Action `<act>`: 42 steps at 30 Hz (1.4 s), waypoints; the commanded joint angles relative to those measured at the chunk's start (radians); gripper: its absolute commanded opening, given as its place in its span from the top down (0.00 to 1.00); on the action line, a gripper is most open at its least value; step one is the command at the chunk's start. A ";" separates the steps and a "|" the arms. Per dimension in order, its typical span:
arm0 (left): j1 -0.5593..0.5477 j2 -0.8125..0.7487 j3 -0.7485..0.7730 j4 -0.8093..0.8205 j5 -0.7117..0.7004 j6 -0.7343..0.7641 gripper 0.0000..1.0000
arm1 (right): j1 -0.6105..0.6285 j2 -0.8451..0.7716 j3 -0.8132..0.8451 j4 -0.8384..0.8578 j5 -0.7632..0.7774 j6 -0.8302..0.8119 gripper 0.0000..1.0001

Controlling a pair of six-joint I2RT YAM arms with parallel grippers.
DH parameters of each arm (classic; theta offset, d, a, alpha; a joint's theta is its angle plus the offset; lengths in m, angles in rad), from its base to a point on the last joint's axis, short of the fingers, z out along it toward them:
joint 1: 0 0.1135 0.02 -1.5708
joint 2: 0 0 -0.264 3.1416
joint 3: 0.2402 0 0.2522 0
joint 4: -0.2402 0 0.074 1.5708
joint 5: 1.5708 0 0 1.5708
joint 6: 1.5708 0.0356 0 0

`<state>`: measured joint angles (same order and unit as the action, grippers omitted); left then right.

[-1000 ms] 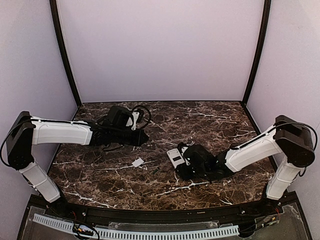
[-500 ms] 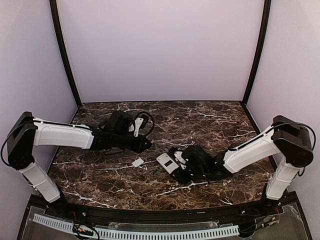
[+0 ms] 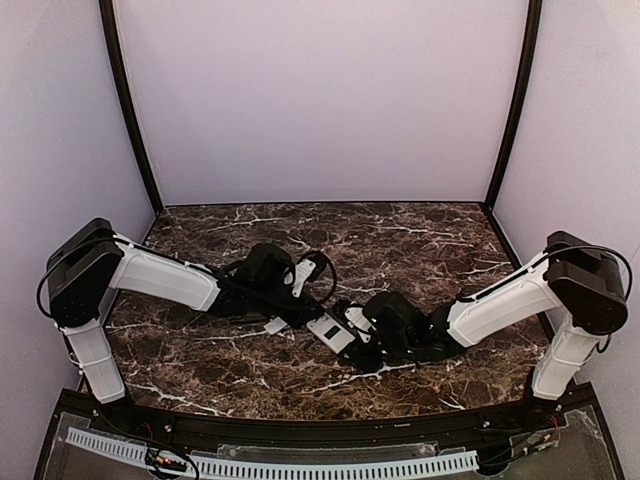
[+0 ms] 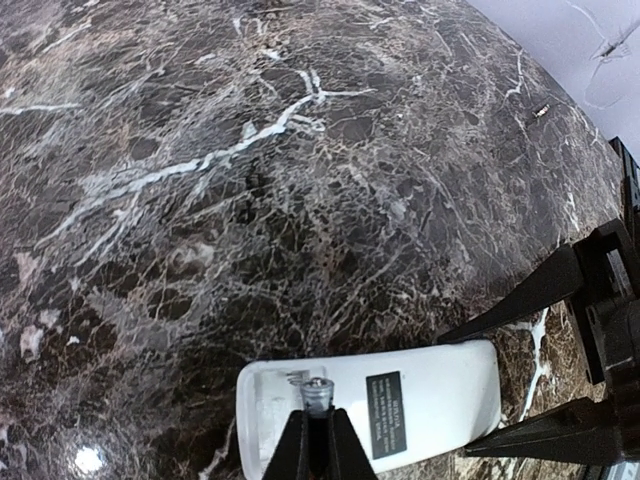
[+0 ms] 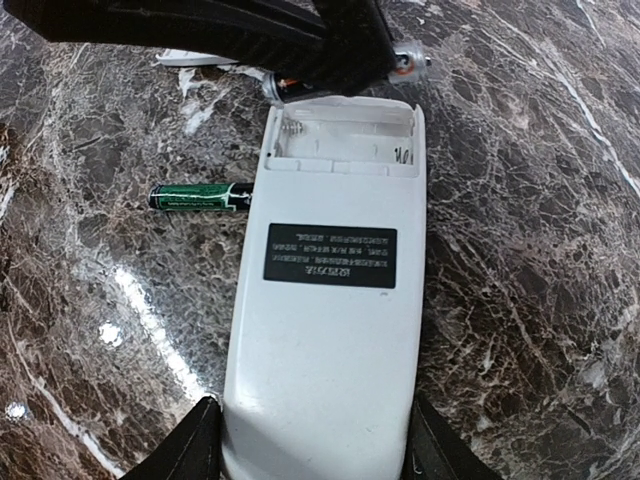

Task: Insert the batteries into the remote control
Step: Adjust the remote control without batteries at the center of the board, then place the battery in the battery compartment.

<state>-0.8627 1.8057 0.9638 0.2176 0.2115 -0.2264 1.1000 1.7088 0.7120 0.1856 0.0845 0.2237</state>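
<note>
Jaws of right gripper (image 5: pixel 310 445) clamp the remote control (image 5: pixel 330 300) flat at mid-table (image 3: pixel 420 240), back up, battery bay (image 5: pixel 345 130) open. Left gripper (image 4: pixel 318 450) jaws pinch one battery (image 4: pixel 318 397). A second ago they were well left, now poised over the bay. Spare battery (image 5: pixel 200 197) lies beside the remote. Insertion looks next.

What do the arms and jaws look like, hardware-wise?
Both alike: left arm and right arm have white link covers, black boxy joints and black wrists. A black cable loops at the left wrist. Jaws are slim black blades. No markings visible.
</note>
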 commanded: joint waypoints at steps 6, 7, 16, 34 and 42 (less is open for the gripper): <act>-0.011 0.034 -0.003 0.130 0.014 0.110 1.00 | 0.026 0.037 -0.052 -0.165 -0.039 -0.021 1.00; -0.011 0.038 -0.012 0.141 0.014 0.114 1.00 | 0.026 0.036 -0.052 -0.165 -0.040 -0.021 1.00; -0.017 0.047 -0.109 0.289 -0.007 0.164 1.00 | 0.026 0.031 -0.057 -0.163 -0.058 -0.029 1.00; -0.021 0.105 -0.173 0.448 -0.058 0.257 1.00 | 0.027 0.017 -0.072 -0.155 -0.068 -0.024 1.00; -0.021 0.086 -0.209 0.411 -0.098 0.277 1.00 | 0.026 0.026 -0.066 -0.168 -0.044 -0.004 1.00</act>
<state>-0.8803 1.9072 0.7940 0.6437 0.1524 0.0246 1.1015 1.6978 0.6895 0.1993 0.0589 0.2184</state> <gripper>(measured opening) 0.063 0.550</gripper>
